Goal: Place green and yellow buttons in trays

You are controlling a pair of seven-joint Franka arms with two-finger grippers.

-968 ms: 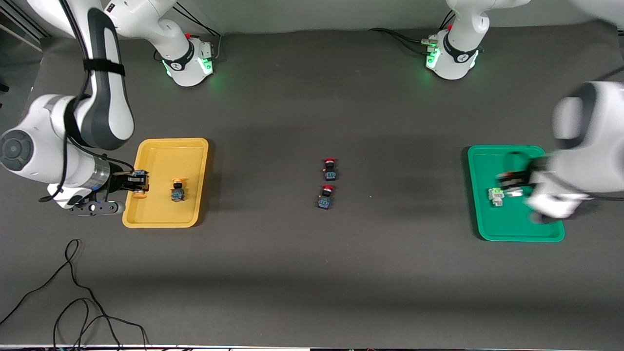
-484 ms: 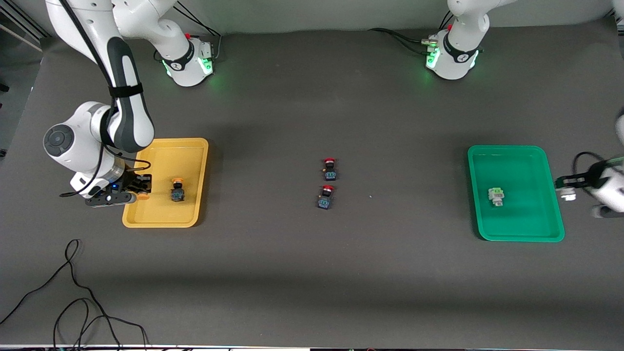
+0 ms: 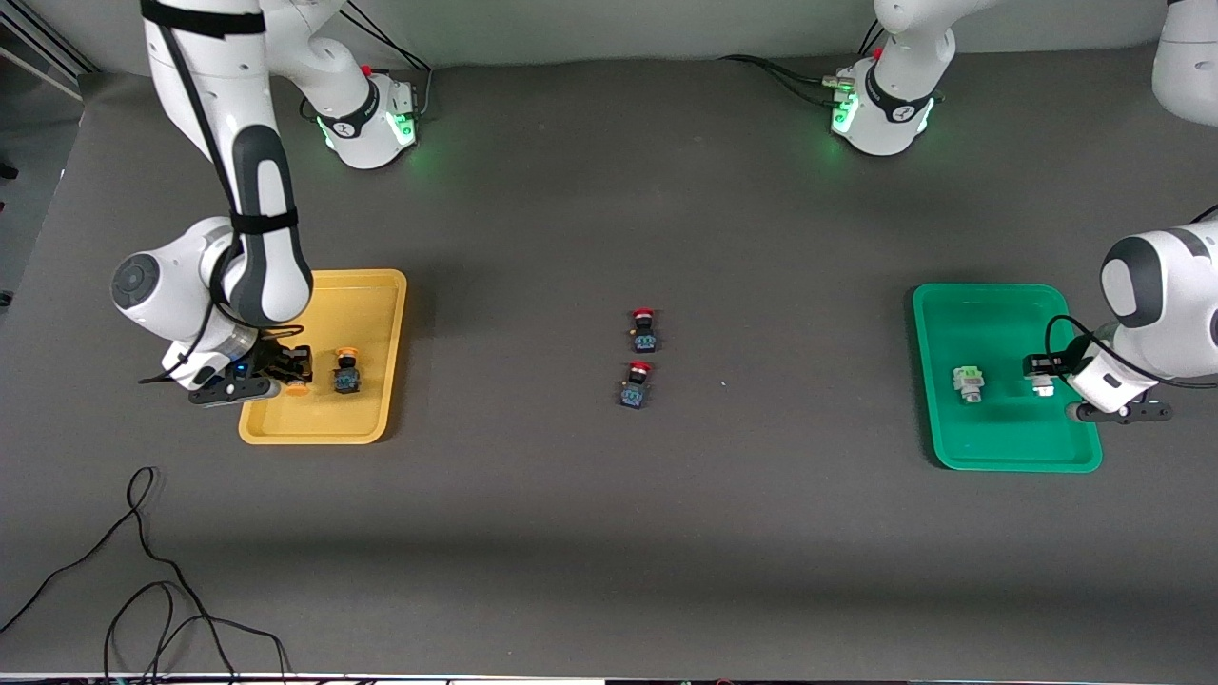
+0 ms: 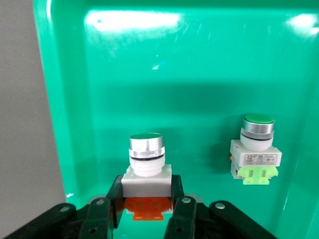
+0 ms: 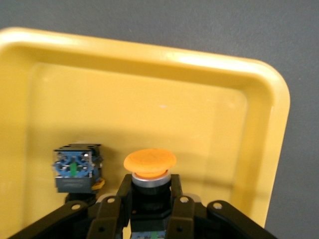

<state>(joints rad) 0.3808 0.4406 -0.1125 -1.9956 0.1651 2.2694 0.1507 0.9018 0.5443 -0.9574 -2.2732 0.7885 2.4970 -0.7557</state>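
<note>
Right gripper (image 5: 145, 206): clamping an orange-capped button (image 5: 149, 162) between its fingers, low over the yellow tray (image 3: 366, 290), beside another button (image 3: 346, 369).
Left gripper (image 4: 146, 209): pinching a green-topped button (image 4: 146, 149) over the green tray (image 3: 990, 304), near a second one (image 3: 969, 382).

Left hand (image 4: 144, 211), right hand (image 5: 144, 209) clamped, seemingly low.

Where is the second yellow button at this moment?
The right gripper holds the second yellow button over the yellow tray, beside the first yellow button, at the right arm's end.
</note>
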